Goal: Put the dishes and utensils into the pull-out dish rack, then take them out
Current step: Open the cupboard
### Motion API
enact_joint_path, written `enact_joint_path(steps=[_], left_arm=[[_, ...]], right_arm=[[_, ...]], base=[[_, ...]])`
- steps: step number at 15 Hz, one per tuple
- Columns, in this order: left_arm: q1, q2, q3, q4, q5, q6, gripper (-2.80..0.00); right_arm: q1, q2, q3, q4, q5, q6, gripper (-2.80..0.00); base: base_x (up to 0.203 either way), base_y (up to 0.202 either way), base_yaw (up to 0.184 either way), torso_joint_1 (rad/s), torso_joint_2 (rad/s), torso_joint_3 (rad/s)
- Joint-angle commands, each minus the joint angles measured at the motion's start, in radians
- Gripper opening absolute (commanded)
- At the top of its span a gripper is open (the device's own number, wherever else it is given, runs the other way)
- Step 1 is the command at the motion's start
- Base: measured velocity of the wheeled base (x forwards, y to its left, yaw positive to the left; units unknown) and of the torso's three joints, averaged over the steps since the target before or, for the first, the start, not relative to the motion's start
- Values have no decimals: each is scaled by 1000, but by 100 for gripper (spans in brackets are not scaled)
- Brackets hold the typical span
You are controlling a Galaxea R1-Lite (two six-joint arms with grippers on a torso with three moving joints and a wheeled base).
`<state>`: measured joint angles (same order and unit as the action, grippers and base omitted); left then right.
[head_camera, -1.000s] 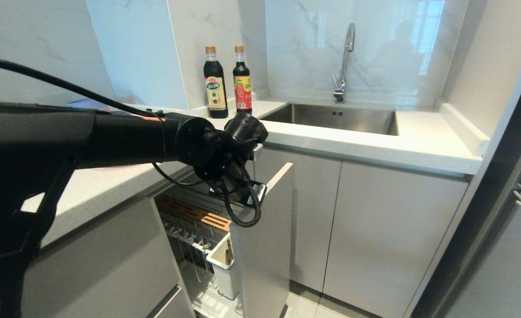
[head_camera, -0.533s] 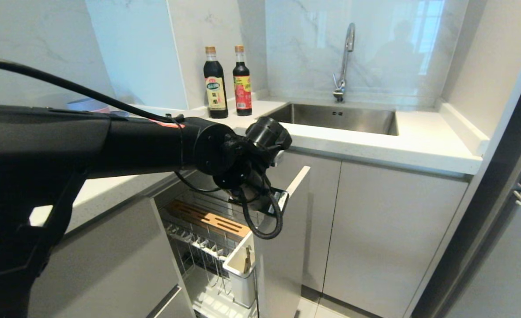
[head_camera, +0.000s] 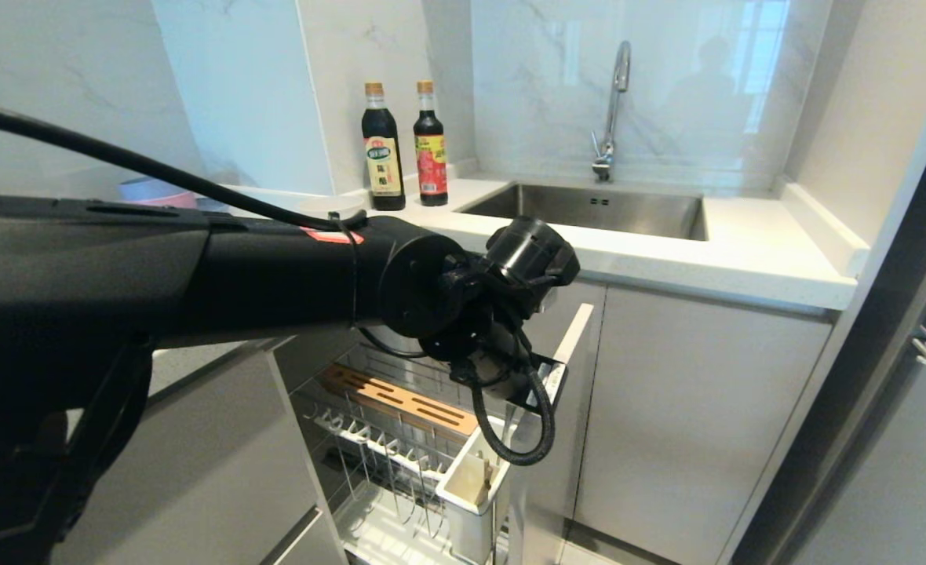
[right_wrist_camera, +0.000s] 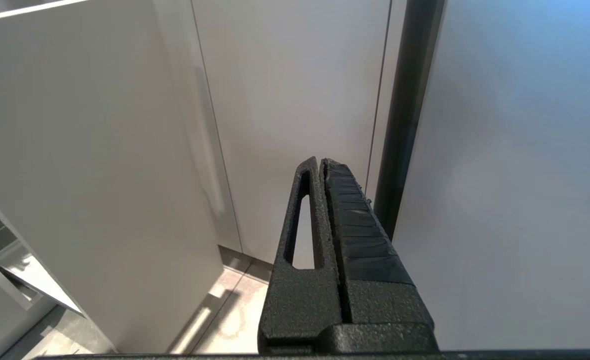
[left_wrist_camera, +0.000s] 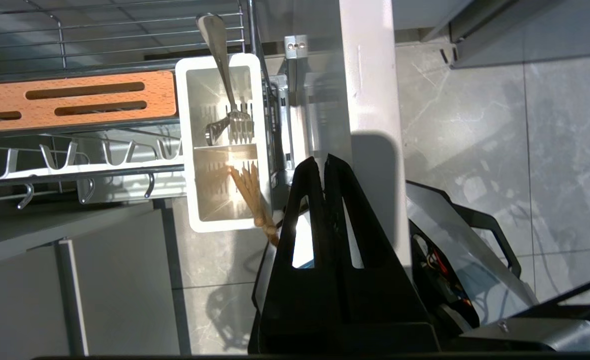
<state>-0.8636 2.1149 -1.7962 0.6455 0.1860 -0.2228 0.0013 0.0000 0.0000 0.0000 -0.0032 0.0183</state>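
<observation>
The pull-out dish rack (head_camera: 384, 439) stands drawn out from under the counter, its pale front (head_camera: 557, 463) towards the right. My left wrist (head_camera: 502, 314) hangs over the top of that front. In the left wrist view the left gripper (left_wrist_camera: 320, 160) is shut with nothing between its fingers, tips at the inner edge of the front's top (left_wrist_camera: 370, 100). The white tub (left_wrist_camera: 190, 150) holds the metal fork (left_wrist_camera: 220, 55) in one compartment and the chopsticks (left_wrist_camera: 250, 192) in the other. My arm hides most of the dishes; only a pinkish rim (head_camera: 157, 191) shows on the counter. My right gripper (right_wrist_camera: 321, 161) hangs shut beside cabinet doors.
A slotted wooden strip (head_camera: 400, 400) and chrome prongs (head_camera: 377, 451) span the rack. Two dark sauce bottles (head_camera: 383, 149) stand at the back of the counter, beside the sink (head_camera: 588, 208) and its tap (head_camera: 612, 110). Closed cabinet doors (head_camera: 690, 424) are right of the rack.
The rack has slid farther out to the right, and my left wrist has moved with its front. More of the wooden strip, prongs and tub shows now.
</observation>
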Motion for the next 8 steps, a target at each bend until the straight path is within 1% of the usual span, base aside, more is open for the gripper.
enact_joint_path(steps=[1,6,8], left_arm=[[-9,-1,0,3,3,-1,-280],[-8,-4,0,5,4,-6,-280],[0,-13,0,5,13,-31,-280]], right_arm=[[0,0,2,0,0,0,-280],[0,0,2,0,0,0,-280],[0,0,2,0,0,0,-280]], base=[[0,0,0,0,0,0],[0,0,0,0,0,0],[0,0,0,0,0,0]])
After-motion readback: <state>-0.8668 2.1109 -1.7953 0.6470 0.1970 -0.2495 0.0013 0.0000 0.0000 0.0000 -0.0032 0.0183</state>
